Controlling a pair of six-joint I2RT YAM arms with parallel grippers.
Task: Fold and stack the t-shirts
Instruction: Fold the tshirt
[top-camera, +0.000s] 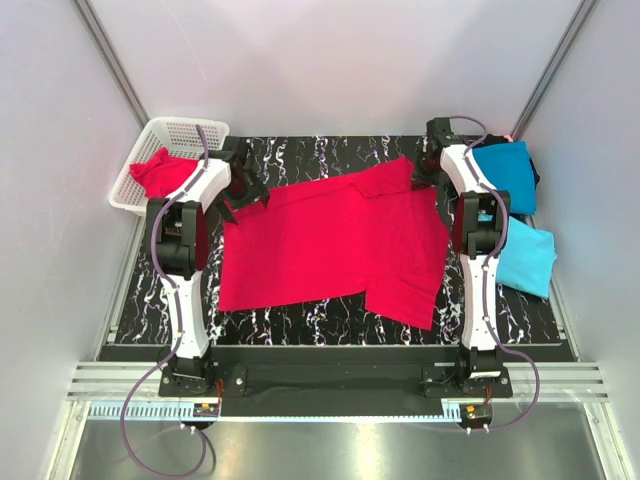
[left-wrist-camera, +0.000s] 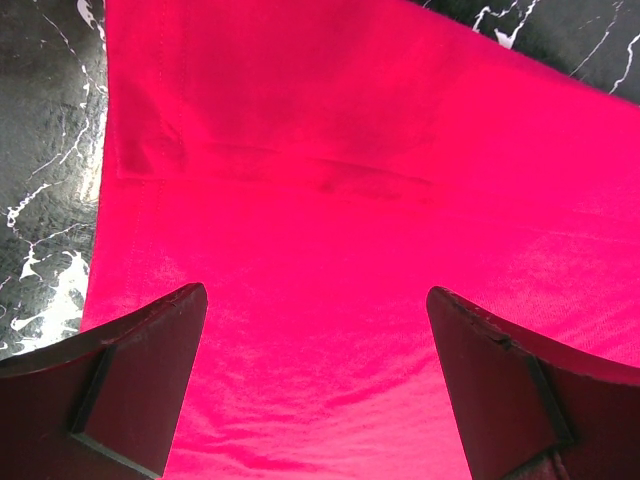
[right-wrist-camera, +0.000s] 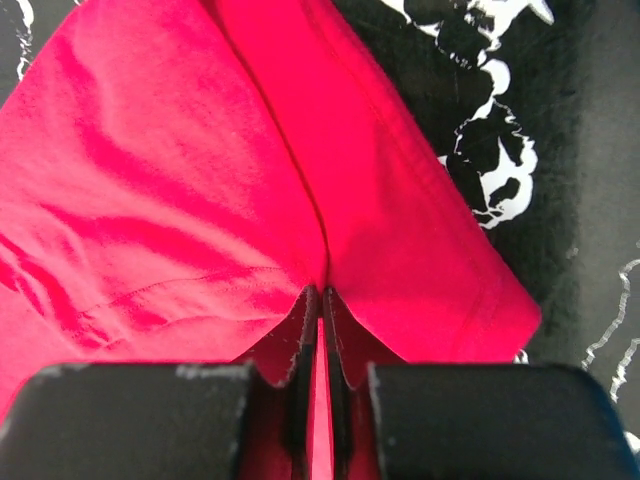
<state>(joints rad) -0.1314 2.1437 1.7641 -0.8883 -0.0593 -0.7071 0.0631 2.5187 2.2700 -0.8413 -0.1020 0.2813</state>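
1 red t-shirt (top-camera: 330, 240) spread at centre of the table (top-camera: 300, 325), fold apparently starting.
At 1 o'clock the right gripper (right-wrist-camera: 318, 330) clamps a ridge of its cloth, probably to carry that side over; at 11 o'clock the left gripper (left-wrist-camera: 315, 298) hangs wide open above it.

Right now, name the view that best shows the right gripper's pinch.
The right wrist view: up close, the right gripper pinches a fold of the spread red t-shirt. The top view shows that gripper small, at the shirt's far corner; the left wrist view misses it.
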